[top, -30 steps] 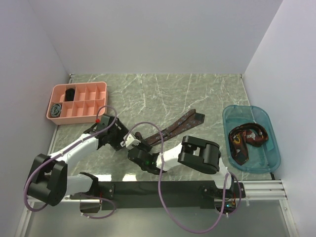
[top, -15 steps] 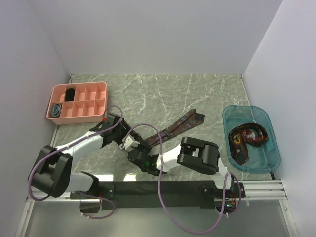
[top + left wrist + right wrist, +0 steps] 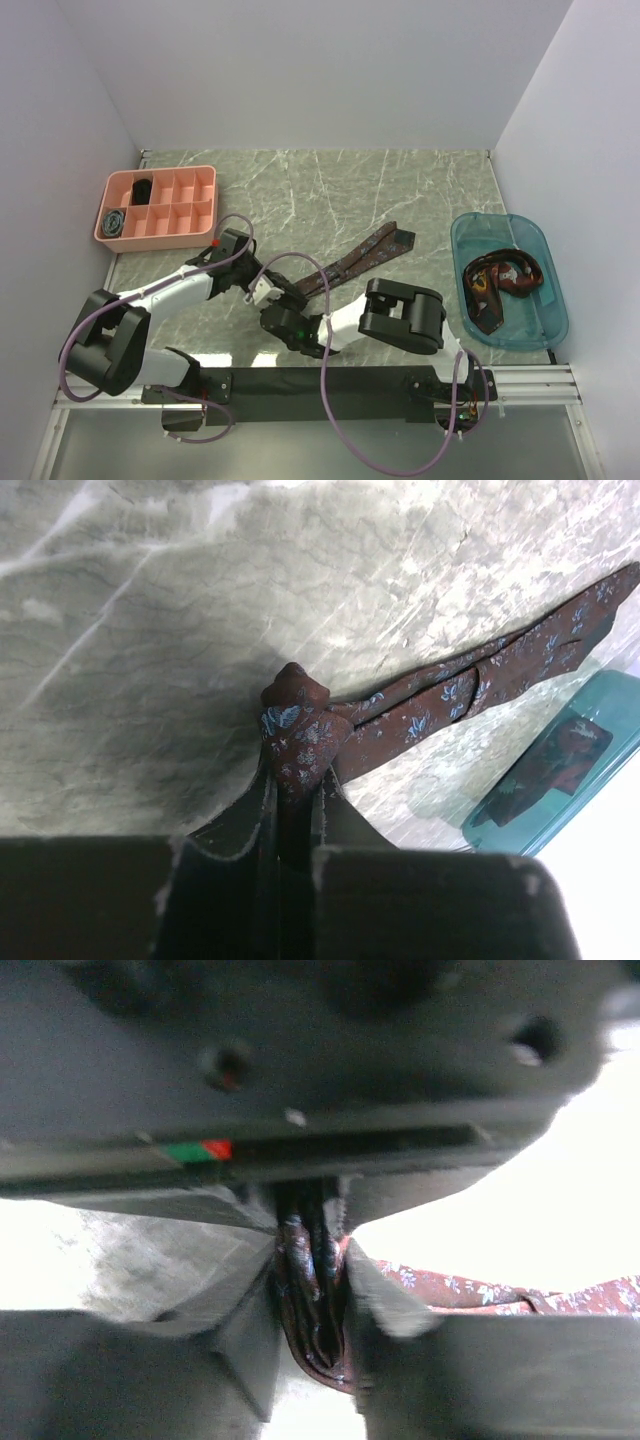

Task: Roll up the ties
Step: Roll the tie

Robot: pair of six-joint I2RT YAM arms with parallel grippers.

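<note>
Early rolling step, seemingly: left gripper (image 3: 295,800) pinching tie's (image 3: 440,695) folded end; right gripper (image 3: 315,1330) clamping same fold, just beside. Rest of tie trailing ahead. Next likely needing wrist turn, tension kept.

Maroon patterned tie (image 3: 365,254), long diagonal strip

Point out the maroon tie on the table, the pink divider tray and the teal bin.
maroon tie (image 3: 362,256), top external view, middle of the flat strip.
pink divider tray (image 3: 150,243), top external view, its near outer wall.
teal bin (image 3: 500,217), top external view, its far rim.
</note>
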